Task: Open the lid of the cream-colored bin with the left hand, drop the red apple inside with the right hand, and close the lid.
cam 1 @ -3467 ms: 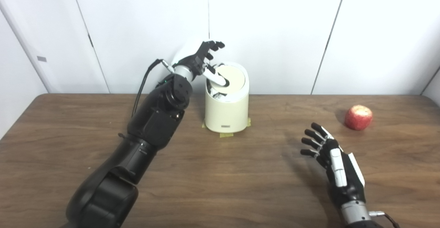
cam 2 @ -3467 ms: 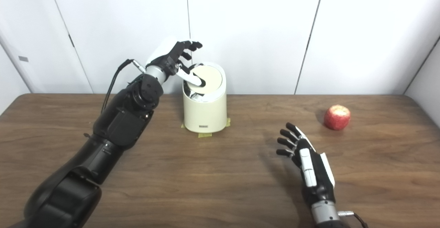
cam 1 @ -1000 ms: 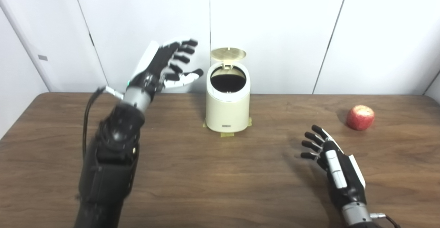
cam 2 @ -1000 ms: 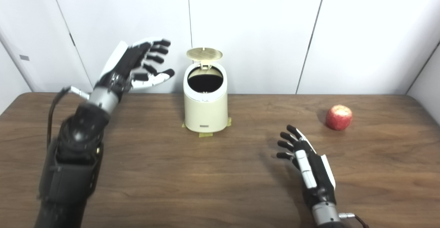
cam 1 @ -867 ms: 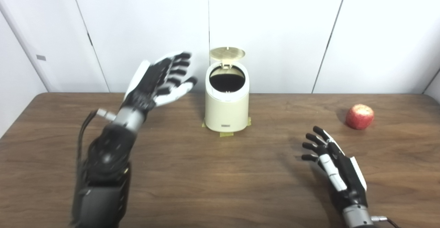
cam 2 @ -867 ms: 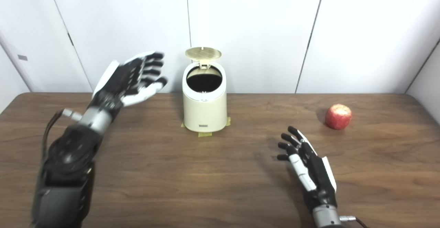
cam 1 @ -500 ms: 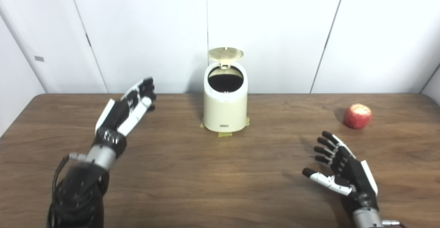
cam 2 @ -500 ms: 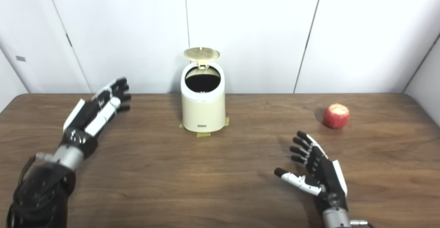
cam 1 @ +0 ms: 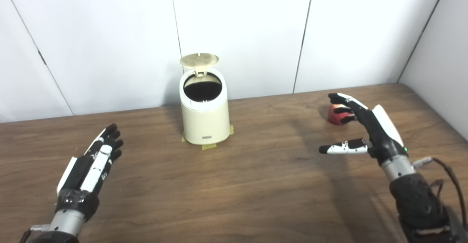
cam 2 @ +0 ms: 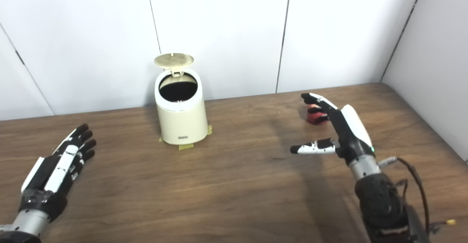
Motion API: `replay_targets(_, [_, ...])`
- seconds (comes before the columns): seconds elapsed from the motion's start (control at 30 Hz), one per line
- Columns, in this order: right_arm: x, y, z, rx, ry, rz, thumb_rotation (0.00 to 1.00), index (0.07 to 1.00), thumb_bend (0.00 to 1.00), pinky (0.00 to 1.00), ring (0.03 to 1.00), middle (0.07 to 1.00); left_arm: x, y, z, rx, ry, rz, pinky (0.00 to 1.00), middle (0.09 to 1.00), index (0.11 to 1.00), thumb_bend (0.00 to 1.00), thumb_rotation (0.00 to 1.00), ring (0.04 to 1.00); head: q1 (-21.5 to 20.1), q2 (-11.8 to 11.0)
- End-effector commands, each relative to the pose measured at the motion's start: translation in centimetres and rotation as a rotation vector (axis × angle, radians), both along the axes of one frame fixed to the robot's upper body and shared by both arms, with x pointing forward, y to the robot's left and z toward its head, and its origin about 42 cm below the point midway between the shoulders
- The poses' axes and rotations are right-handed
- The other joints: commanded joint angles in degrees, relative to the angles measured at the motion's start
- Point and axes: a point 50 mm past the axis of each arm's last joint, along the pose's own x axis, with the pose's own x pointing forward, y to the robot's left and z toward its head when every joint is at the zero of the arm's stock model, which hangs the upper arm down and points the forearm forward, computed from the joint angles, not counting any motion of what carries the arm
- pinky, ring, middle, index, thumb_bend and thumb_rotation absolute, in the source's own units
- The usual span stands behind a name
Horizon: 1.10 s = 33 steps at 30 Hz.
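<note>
Bin at table rear, lid up. Apple on table right, partly behind R hand, fingers spread, empty. L hand flat, empty, near left.

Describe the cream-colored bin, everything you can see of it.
The cream-colored bin is a small rounded canister, smooth and plastic-looking, standing upright on the wooden table near the white wall. Its round lid is flipped up on a rear hinge, showing a dark interior whose contents cannot be made out. A small label sits low on its front, and yellowish tape strips show at its base. Neither hand touches it.
</note>
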Motion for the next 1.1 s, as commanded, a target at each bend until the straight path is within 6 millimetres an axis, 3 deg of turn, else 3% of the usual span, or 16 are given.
replay_targets(0.0, [1.2, -0.7, 3.5, -0.109, -0.071, -0.007, 0.09, 0.815, 0.90, 0.70, 0.815, 0.848, 0.2, 0.2, 1.4, -0.001, -0.074, -0.006, 0.95, 0.956, 0.961, 0.41, 0.72, 0.940, -0.41, 0.13])
replay_targets(0.23, [3.9, -2.1, 6.2, -0.298, -0.036, -0.046, 0.13, 0.822, 0.89, 0.75, 0.850, 0.858, -0.2, 0.5, 1.1, -0.026, -0.049, -0.016, 0.99, 0.976, 0.969, 0.39, 0.67, 0.967, -2.47, 0.65])
replay_targets(0.3, [4.7, -2.3, 6.8, -0.288, -0.034, -0.062, 0.11, 0.814, 0.90, 0.73, 0.843, 0.855, -0.3, 0.6, 1.1, -0.017, -0.046, -0.016, 1.00, 0.978, 0.969, 0.35, 0.70, 0.968, -2.63, 0.68])
replay_targets(0.4, [5.9, -2.6, 7.4, -0.294, -0.020, -0.090, 0.04, 0.802, 0.91, 0.80, 0.857, 0.851, -0.3, 0.6, 1.1, -0.018, -0.044, -0.013, 1.00, 0.980, 0.971, 0.34, 0.73, 0.969, -2.71, 0.73])
replay_targets(0.53, [7.3, -3.3, 8.0, -0.335, -0.002, -0.107, 0.01, 0.796, 0.93, 0.74, 0.849, 0.840, -0.5, 0.6, 1.3, -0.003, -0.044, -0.008, 0.99, 0.964, 0.965, 0.34, 0.71, 0.954, -2.76, 0.87])
replay_targets(0.63, [8.4, -3.3, 8.3, -0.346, 0.036, -0.120, 0.00, 0.803, 0.91, 0.69, 0.849, 0.855, -0.6, 0.6, 1.4, -0.006, -0.046, -0.008, 0.98, 0.956, 0.967, 0.33, 0.70, 0.949, -3.00, 0.93])
replay_targets(0.7, [9.0, -3.4, 8.4, -0.364, 0.061, -0.122, 0.00, 0.806, 0.90, 0.64, 0.791, 0.860, -0.7, 0.6, 1.4, -0.007, -0.044, -0.010, 0.99, 0.953, 0.970, 0.33, 0.70, 0.949, -3.07, 0.93])
replay_targets(0.9, [11.7, -3.8, 8.1, -0.457, 0.157, -0.126, 0.03, 0.808, 0.91, 0.77, 0.869, 0.856, -0.8, 0.4, 1.7, -0.009, -0.041, -0.008, 0.99, 0.949, 0.978, 0.32, 0.68, 0.949, -3.33, 1.10])
replay_targets(1.07, [13.6, -4.3, 7.5, -0.521, 0.223, -0.145, 0.07, 0.803, 0.92, 0.75, 0.867, 0.852, -0.9, 0.3, 1.9, -0.015, -0.041, -0.007, 1.00, 0.954, 0.982, 0.32, 0.66, 0.954, -3.32, 1.15])
